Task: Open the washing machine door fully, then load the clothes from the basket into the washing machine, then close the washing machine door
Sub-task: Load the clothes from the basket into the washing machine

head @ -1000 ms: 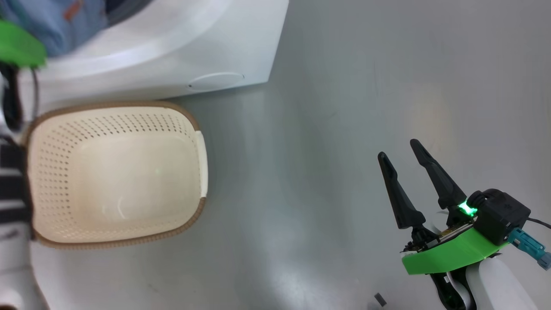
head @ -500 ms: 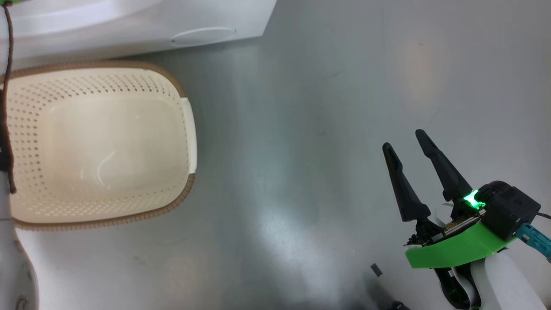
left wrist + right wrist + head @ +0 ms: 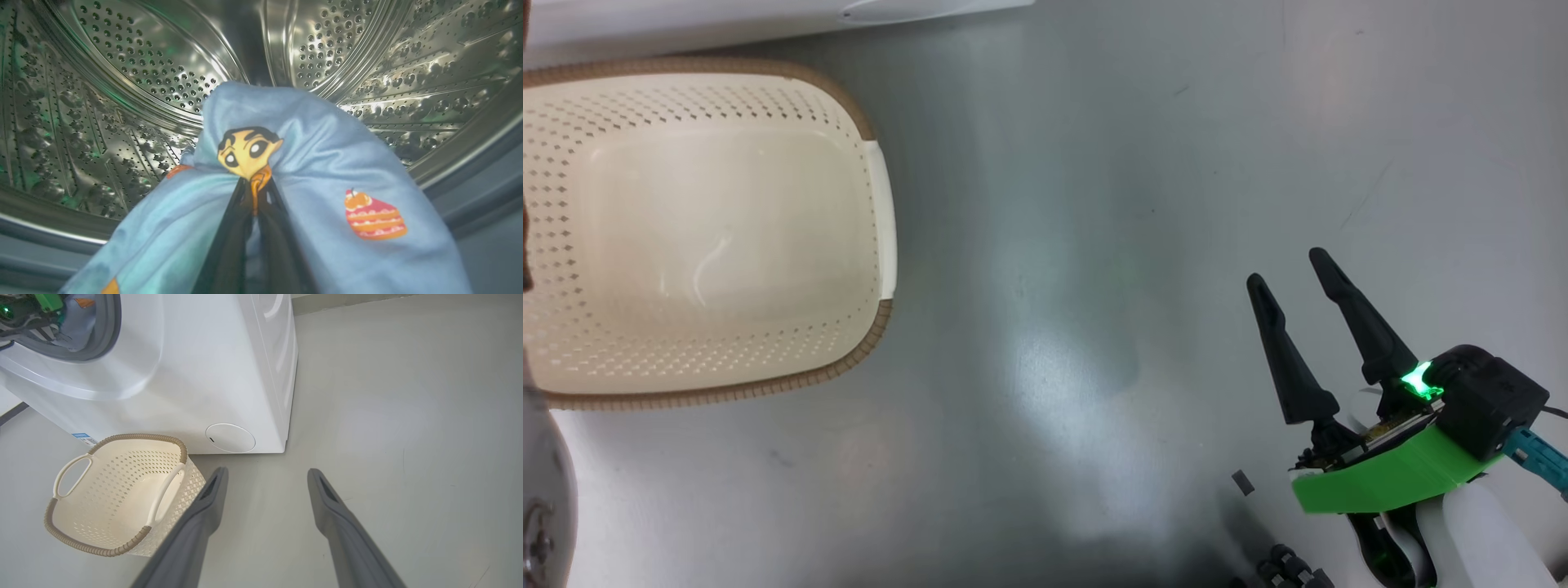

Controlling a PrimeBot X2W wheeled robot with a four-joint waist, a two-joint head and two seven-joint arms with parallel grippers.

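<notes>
Soft overhead glare on floor (image 3: 1062, 384)

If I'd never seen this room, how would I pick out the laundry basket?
Find the big white washing machine. On the grey floor in front of it, near its round white cap, stands the basket. It is the cream tub pierced with small holes, with a brown woven-look rim and two white handles.

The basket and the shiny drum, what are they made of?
The basket looks like cream moulded plastic, punched with small holes; its brown rim looks woven, probably plastic too. The drum looks like polished steel: mirror-bright and perforated.
</notes>
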